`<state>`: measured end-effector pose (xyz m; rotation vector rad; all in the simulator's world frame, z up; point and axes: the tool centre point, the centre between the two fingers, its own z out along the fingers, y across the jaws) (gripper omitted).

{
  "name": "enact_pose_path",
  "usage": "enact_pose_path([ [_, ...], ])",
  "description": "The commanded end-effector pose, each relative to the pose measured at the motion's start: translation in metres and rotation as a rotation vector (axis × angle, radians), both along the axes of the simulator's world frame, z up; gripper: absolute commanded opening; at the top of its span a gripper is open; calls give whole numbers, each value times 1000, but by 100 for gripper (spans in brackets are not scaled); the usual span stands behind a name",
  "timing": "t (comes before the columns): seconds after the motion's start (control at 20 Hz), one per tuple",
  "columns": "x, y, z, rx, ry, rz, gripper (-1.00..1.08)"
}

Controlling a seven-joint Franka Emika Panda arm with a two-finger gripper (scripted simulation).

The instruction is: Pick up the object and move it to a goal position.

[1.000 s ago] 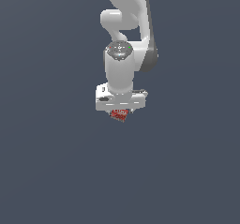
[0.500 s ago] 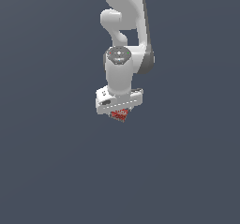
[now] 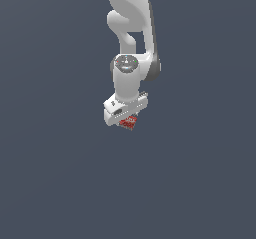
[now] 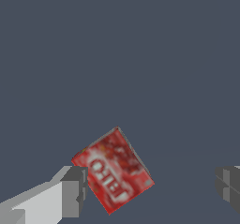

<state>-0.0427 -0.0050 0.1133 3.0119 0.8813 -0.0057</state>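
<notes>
Wrist view, one side to the other: a grey-padded white finger (image 4: pixel 70 192) sits right against one corner of the small red boxy block with whitish lettering (image 4: pixel 112 170); the block lies skewed to the line between the fingers, and a clear gap separates it from the opposite grey finger pad (image 4: pixel 228 183). So the white two-finger gripper (image 4: pixel 150 189) stands wide, nothing clamped. Exterior view: the white jointed arm (image 3: pixel 131 58) hangs down over the plain dark grey floor (image 3: pixel 55 183), gripper (image 3: pixel 126 120) low, with the red block (image 3: pixel 128 122) peeking out just under its white body. Whether the block rests on the floor cannot be told. Judgement: the step in hand is closing on the block. To do it well, turn the wrist so the pads meet flat faces rather than a corner, centre the block between them, then close slowly, since a corner contact would likely spin or push it aside. No goal marker shows.
</notes>
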Motion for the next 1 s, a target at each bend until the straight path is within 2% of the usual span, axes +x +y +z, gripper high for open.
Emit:
enact_pose_path([
  [0.0, -6, 0, -6, -1, 0, 73, 100],
  [0.55, -32, 0, -32, 0, 0, 381, 100],
  [0.95, -45, 1, -44, 3, 0, 534, 100],
])
